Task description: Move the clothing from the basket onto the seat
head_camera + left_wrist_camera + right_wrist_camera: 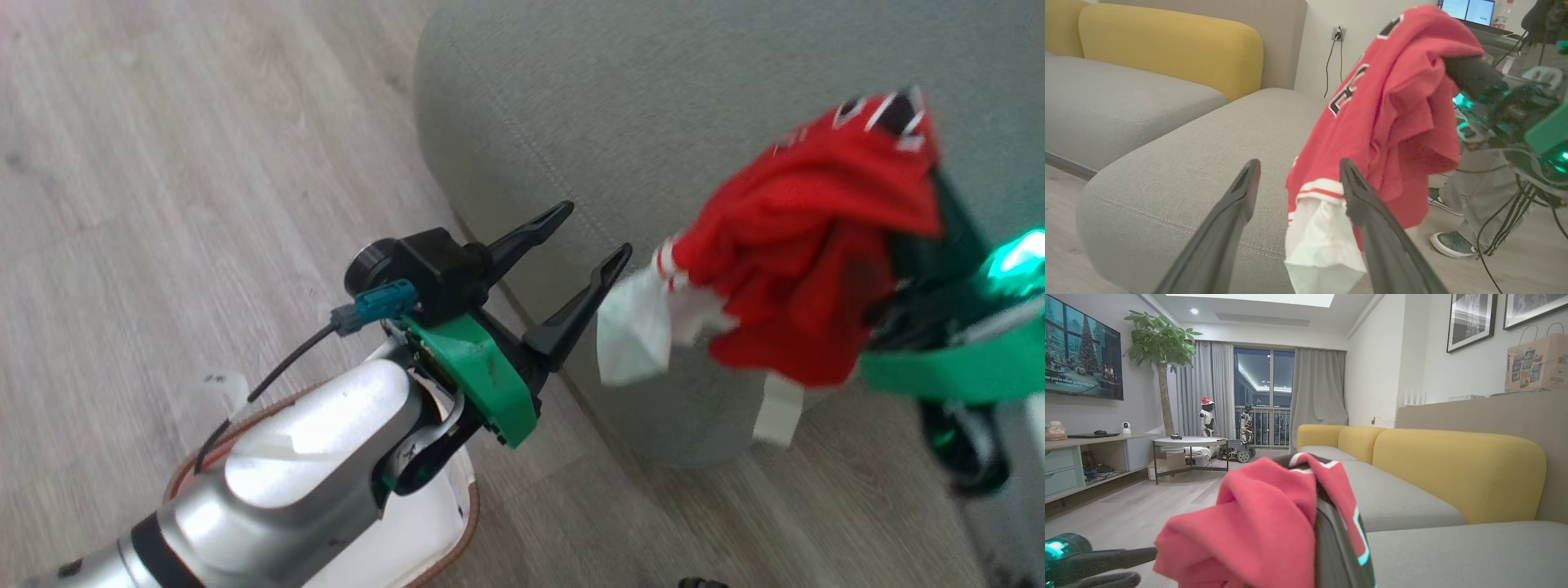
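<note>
clothing (816, 237): one red jersey, up in the air, bunched over the right gripper (1470, 73). Its fingers are pressed together on the fabric. White sleeve (633, 331) dangles just beside the left gripper (594, 230), whose fingers are spread and hold nothing. Jersey hangs at the rounded corner of the seat (612, 106); can't tell if it touches. basket (467, 523) sits on the floor (163, 163) under the left forearm, mostly hidden.

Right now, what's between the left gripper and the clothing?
Nothing. In the head view the open left gripper sits beside the white sleeve of the clothing, with the seat behind; whether they touch is unclear.
</note>
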Controlling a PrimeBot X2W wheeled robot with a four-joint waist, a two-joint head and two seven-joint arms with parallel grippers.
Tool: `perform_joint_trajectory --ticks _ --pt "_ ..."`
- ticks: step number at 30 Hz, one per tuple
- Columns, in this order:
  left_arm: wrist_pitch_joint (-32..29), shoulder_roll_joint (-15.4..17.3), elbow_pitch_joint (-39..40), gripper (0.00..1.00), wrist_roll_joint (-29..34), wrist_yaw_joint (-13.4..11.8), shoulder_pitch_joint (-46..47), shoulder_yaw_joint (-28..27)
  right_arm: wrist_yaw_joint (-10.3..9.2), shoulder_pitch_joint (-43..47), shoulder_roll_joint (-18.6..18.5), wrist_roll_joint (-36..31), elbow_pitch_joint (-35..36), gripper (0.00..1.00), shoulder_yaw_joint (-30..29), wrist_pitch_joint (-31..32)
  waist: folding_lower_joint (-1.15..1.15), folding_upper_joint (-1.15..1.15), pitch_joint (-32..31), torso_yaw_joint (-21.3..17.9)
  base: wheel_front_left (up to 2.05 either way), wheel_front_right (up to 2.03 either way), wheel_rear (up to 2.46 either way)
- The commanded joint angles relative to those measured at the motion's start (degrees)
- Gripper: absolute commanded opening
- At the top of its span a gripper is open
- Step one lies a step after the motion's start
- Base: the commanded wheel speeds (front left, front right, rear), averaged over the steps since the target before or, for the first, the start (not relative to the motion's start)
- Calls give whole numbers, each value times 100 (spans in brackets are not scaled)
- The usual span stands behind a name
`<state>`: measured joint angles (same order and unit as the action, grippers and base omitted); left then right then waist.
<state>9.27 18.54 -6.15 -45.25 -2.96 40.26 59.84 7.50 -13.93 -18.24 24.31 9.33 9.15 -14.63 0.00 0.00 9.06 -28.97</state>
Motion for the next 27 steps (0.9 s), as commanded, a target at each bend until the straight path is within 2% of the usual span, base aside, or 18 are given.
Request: perform_joint_trajectory --ticks 1,7,15,22,27 --pt "-31 127 177 100 56 19 376 -208 -1 -408 -294 86 72 0 -18 -37 0 0 151 153 0 0 0" --pt "-114 166 253 100 87 25 511 -210 -1 -1063 -743 347 -356 0 -133 -37 0 0 450 380 0 0 0" --pt "-373 241 470 100 200 19 920 -234 -1 -2269 -1530 790 -1348 0 -317 -21 0 0 1254 755 0 0 0" --pt "-472 226 662 100 369 66 1320 -240 -1 -2971 -2186 1094 -2337 0 -661 -28 0 0 1921 1109 0 0 0" --pt "-572 221 758 100 477 105 1557 -208 -1 -3398 -2398 1030 -3035 0 -801 -33 0 0 2309 1297 0 0 0"
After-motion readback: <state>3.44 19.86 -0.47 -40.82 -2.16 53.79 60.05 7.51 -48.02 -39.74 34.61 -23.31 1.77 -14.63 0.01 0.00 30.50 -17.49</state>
